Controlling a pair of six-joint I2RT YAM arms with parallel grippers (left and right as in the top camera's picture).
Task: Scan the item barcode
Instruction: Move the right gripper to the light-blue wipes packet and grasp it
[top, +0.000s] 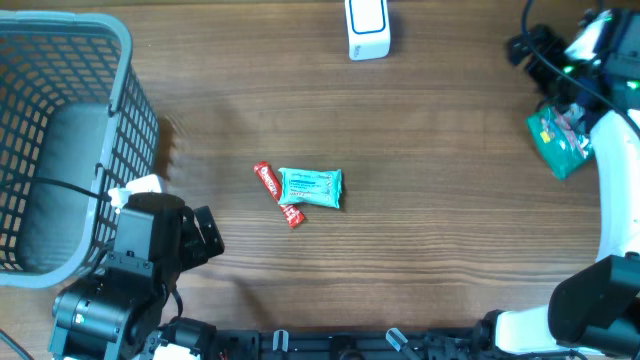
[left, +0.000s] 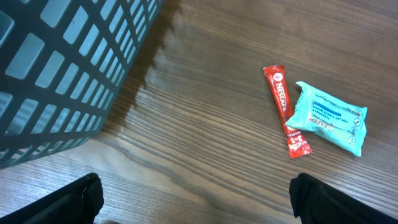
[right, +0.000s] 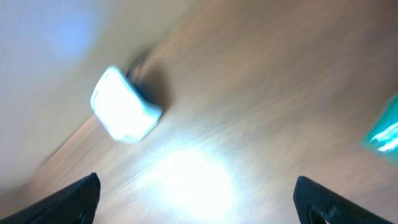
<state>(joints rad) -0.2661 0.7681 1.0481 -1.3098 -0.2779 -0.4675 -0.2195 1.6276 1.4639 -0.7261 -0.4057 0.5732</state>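
The left gripper (left: 199, 208) stands wide. In its wrist view the two dark fingers (left: 78, 200) sit at the lower corners of the frame, with only bare wood between them. In the overhead view it (top: 203, 235) is at the lower left, just beside the lower right corner of the grey basket (top: 126, 70). To its right is a short stretch of open table (top: 440, 240). Beyond that, the red sachet (top: 277, 194) and the teal packet (top: 312, 187) lie at the middle of the frame. They are side by side and touching, with the slanted sachet on the left.

The right gripper (right: 199, 208) is also spread wide. Its wrist view is blurred, but a finger shows at each lower corner and nothing sits between them. In the overhead view it (top: 530, 48) is at the upper right. Just below it, near the right edge, is the green packet (top: 552, 140), partly covered by the arm's white link. I cannot tell whether it lies flat. The white scanner (top: 368, 28) stands at the top edge near the centre, well apart from both grippers.

Broad bare wood runs between the scanner and the middle pair. More bare wood runs from that pair across to the green packet.
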